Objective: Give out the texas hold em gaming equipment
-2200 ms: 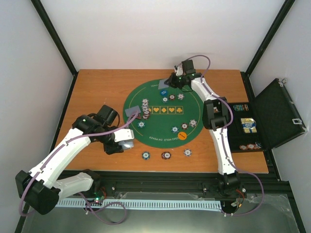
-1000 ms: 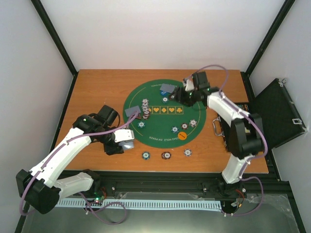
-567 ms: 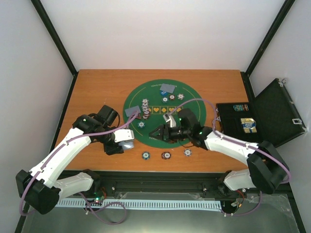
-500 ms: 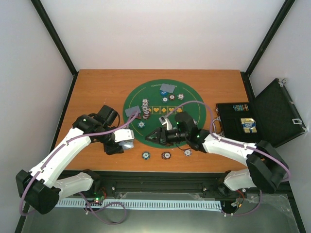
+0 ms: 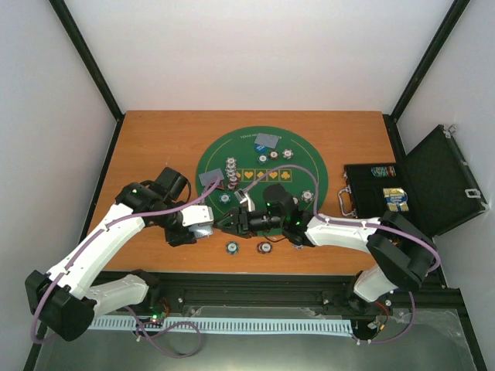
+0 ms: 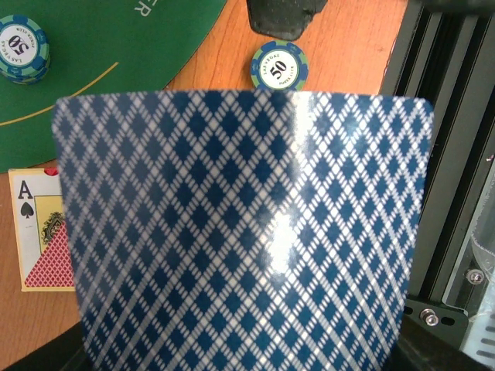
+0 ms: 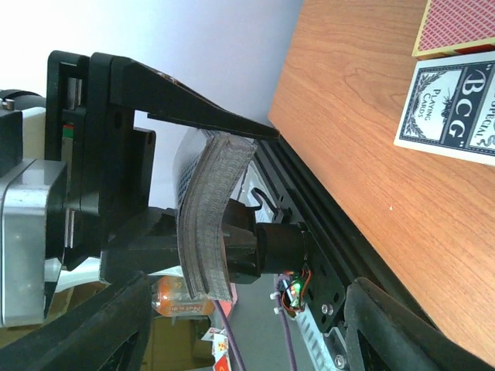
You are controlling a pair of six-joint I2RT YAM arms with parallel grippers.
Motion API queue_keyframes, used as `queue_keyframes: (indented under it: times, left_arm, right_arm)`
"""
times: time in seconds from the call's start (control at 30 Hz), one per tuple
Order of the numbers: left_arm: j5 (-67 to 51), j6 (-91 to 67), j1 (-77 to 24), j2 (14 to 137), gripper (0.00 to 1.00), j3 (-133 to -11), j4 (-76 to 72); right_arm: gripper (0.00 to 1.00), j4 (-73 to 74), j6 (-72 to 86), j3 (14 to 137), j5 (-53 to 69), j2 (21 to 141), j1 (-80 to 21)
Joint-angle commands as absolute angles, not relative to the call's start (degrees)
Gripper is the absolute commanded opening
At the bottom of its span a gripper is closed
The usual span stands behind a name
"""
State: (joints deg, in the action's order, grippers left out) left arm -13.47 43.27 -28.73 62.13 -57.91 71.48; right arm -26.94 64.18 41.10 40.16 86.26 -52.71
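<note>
Change since 2.2 s ago: the right arm has swung from the far rim of the green mat (image 5: 309, 166) across to its near-left edge, so that the right tool (image 5: 234, 222) now faces the left one. The left arm has not shifted. The black case (image 5: 433, 185), partly behind the arm before, now has its near edge covered by it.

Left: the left tool (image 5: 203, 229) is clamped on the deck of cards (image 6: 240, 232), held just off the mat's near-left rim, above the surface (image 5: 155, 139). The right wrist view shows the deck edge-on, bowed between the 2 fingers.

Centre: the right tool stands with its jaws spread and nothing between them, just beside the deck; contact cannot be told. A teal chip (image 6: 278, 66) lies on the bare surface just off the mat. On the mat, dealt cards (image 5: 210, 178) lie beside a row of chips (image 5: 230, 168), and further cards (image 5: 267, 140) lie at the far rim.

Right: the case stands open, well apart from both tools.

Handling (judged): the cards are light, thin and glossy, so they should slide easily over one another, flex without damage, and slip from a loose pinch. The top card is best taken at a free edge clear of the left fingers and drawn off flat, so that only 1 card comes away.
</note>
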Motion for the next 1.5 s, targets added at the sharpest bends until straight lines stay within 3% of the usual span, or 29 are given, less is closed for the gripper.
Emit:
queue_keyframes:
  times: [0.0,1.03,1.47]
  left_arm:
    - [-13.8,42.6,-28.9,61.8,0.23,-60.8,70.6]
    - [-13.6,43.3,-28.9,61.4,0.23,-62.0,72.2]
    - [-13.7,43.6,-28.9,60.9,0.23,-62.3,72.7]
  right_arm:
    - [0.68,-31.6,65.3,43.2,40.8,87.2,-53.9]
    - [0.66,-46.1,74.3,50.9,43.1,103.1,-56.6]
    - [0.51,-44.7,72.5,42.4,42.7,101.5,-53.2]
